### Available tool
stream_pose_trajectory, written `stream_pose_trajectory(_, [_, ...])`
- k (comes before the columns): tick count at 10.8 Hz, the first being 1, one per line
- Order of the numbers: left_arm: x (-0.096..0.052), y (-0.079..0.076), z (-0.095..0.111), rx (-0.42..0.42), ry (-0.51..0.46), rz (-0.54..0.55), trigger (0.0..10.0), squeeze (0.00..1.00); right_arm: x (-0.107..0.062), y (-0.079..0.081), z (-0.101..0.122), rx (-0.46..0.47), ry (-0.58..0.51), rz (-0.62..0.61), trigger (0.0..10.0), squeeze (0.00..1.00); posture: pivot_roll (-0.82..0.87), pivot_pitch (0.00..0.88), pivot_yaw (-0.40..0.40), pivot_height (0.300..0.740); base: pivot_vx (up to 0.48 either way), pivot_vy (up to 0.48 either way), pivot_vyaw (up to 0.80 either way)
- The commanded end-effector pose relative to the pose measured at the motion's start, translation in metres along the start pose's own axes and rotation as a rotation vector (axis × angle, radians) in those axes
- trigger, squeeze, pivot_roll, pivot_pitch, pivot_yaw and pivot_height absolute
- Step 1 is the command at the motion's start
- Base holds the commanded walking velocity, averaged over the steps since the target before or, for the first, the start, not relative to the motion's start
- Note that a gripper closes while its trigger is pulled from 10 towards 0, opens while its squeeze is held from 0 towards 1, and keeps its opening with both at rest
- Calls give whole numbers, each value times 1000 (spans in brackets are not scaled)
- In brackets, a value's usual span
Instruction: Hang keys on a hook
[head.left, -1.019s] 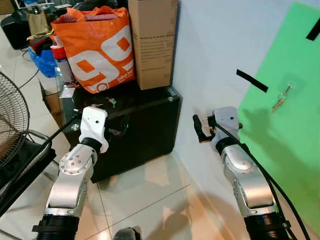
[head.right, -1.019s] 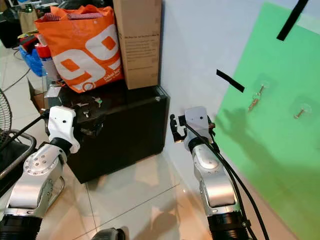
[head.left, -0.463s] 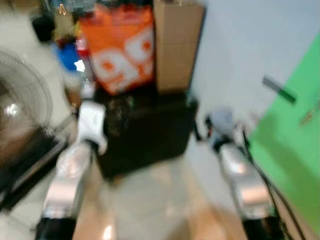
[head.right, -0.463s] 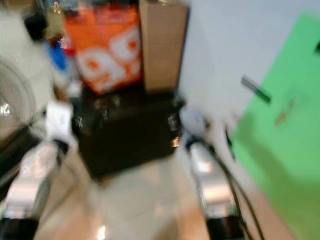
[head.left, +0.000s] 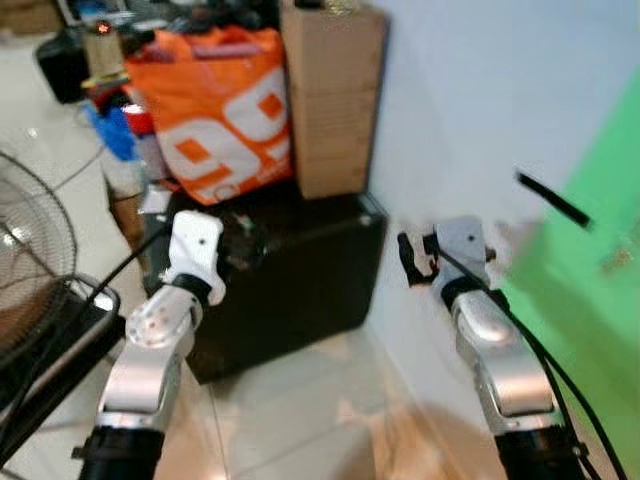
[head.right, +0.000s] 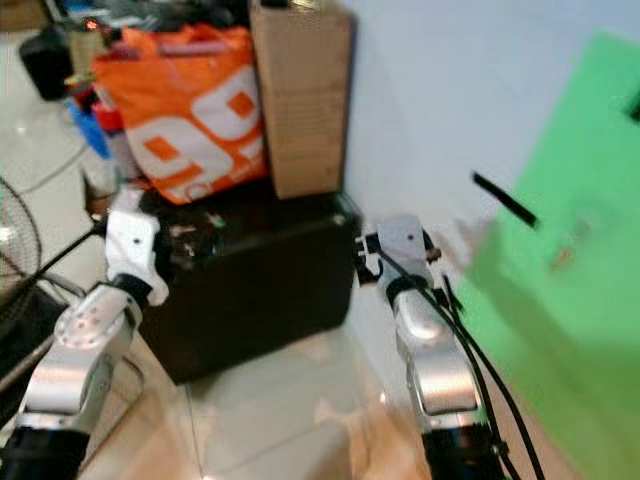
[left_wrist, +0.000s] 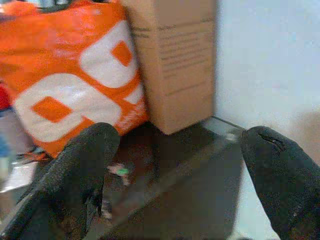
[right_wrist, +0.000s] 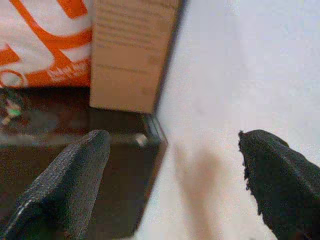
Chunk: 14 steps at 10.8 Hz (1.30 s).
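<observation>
An orange bag (head.left: 228, 110) printed with large white shapes is recorded beside a plain brown cardboard box (head.left: 332, 95) bearing small dark print, both set on a glossy black cabinet (head.left: 290, 270). The wall (head.left: 470, 90) is noted as pale bluish white, partly covered by a bright green sheet (head.left: 590, 290) fixed with a strip of black tape (head.left: 552, 199); the floor (head.left: 290, 420) is laid in cream tiles. Silver arms with white wrist housings and black fingers (left_wrist: 85, 170) are listed, together with a dark wire fan grille (head.left: 30, 260).

Bag (head.left: 225, 110) and box (head.left: 333, 95) stand side by side on the cabinet (head.left: 300, 280), box against the wall (head.left: 470, 90).
</observation>
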<state>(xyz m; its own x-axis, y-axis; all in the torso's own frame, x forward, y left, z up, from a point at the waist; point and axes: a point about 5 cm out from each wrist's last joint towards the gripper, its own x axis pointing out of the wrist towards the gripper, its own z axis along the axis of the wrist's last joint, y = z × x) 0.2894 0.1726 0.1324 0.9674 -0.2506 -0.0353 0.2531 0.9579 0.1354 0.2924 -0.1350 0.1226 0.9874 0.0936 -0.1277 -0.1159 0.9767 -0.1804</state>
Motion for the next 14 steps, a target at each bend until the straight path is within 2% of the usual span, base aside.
stream_pose_trajectory(1, [-1,6,2,7,1,15,10000,0,1,6,5,4,-16,15,10000,1000,-3,0,7,740,334,0,0])
stream_pose_trajectory(6, [-3,4,0,9,5,10,10000,0,-1,6,3,-5,-14,25,10000,1000,-3,0,0,740,333,0,0])
stream_pose_trajectory(7, [-3,4,0,9,5,9,10000,0,-1,6,3,-11,-13,29,10000,1000,0,0,-6,740,334,0,800])
stream_pose_trajectory(9, [-7,5,-2,32,14,3,10000,0,-2,6,2,-12,-14,35,10000,1000,2,0,-7,740,328,0,800])
stream_pose_trajectory(10, [-10,8,-5,51,32,-9,10000,0,-3,4,1,-11,-11,30,10000,1000,0,0,6,740,326,0,0])
stream_pose_trajectory(14, [-6,7,-1,99,34,-63,10000,0,-7,-3,-8,-13,10,15,10000,1000,20,0,3,740,328,0,0])
